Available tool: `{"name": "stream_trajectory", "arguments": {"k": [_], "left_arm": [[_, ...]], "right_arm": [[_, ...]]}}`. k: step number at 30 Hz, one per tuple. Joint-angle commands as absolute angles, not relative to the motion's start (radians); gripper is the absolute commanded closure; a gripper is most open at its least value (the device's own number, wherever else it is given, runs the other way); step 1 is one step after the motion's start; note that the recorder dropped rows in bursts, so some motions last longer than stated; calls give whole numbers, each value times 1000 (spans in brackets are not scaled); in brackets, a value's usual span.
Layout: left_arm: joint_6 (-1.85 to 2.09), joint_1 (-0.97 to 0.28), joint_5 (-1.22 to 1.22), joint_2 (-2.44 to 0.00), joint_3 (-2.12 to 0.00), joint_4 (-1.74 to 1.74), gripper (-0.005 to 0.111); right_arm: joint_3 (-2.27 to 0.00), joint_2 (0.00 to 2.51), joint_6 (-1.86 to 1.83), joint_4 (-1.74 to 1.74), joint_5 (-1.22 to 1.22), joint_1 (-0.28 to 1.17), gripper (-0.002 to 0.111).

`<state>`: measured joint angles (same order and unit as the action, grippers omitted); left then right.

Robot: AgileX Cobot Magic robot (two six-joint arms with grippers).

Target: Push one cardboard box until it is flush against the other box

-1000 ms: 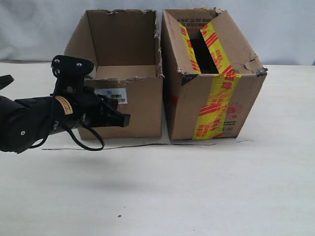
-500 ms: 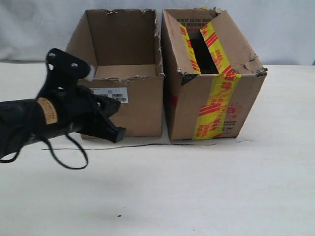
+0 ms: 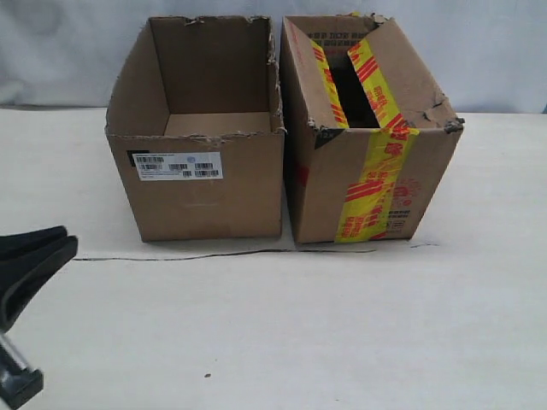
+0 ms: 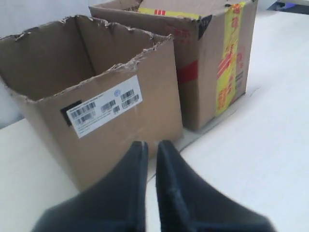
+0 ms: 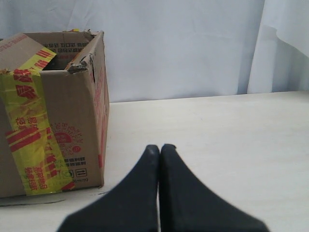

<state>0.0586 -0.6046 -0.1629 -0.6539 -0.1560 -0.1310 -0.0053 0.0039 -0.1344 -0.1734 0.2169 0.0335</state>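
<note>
The plain cardboard box (image 3: pixel 205 184) stands open-topped, its ragged rim up and its white barcode label facing front. Right beside it is the other box (image 3: pixel 367 171), wrapped in yellow tape with red print. The two sides nearly meet; only a thin sliver shows between them low down. My left gripper (image 4: pixel 150 143) is shut and empty, hanging in front of the plain box (image 4: pixel 96 111) without touching it; its black fingers (image 3: pixel 34 252) show at the exterior view's lower left edge. My right gripper (image 5: pixel 160 146) is shut and empty, to the right of the taped box (image 5: pixel 53 116).
The boxes rest on a pale tabletop (image 3: pixel 342 325) with a thin dark line (image 3: pixel 231 253) running along their front. A white cloth backdrop (image 3: pixel 496 51) hangs behind.
My left arm has pulled away from the plain box's front, rising and moving left to the frame's corner. Neither box has shifted.
</note>
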Motion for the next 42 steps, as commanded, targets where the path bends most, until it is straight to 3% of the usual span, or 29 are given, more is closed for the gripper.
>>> {"name": "stream_trajectory", "arguments": {"k": [1, 8, 21, 33, 42], "left_arm": [[81, -603, 56, -484, -131, -131, 107], [81, -603, 141, -363, -131, -131, 107], [81, -594, 129, -353, -123, -118, 107], [81, -145, 84, -93, -9, -93, 107], [81, -64, 208, 0, 0, 13, 107]], "right_arm": [[0, 0, -133, -176, 214, 26, 109], [0, 0, -133, -176, 214, 26, 109], [0, 0, -133, -176, 214, 26, 109], [0, 0, -133, -176, 214, 26, 109], [0, 0, -133, -176, 214, 26, 109]]}}
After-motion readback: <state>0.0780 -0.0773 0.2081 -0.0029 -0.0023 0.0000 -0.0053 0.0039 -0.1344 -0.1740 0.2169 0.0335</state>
